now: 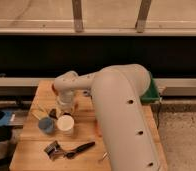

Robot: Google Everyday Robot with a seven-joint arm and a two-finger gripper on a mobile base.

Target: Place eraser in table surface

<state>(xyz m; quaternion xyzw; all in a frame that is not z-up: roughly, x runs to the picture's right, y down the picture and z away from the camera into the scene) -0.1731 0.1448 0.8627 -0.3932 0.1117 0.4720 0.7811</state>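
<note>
My gripper (66, 104) hangs from the white arm over the left middle of the light tan table surface (37, 97), just behind the white cup (66, 124). A small black block, the eraser (53, 113), shows low down by the gripper and behind the blue cup (46, 125). I cannot tell whether the gripper touches it. The big white arm hides the table's right half.
A grey metal clip-like tool (53, 148) and a long black-handled utensil (82, 147) lie near the front edge. A green tray (153, 93) sticks out behind the arm at the right. A dark wall runs along the back.
</note>
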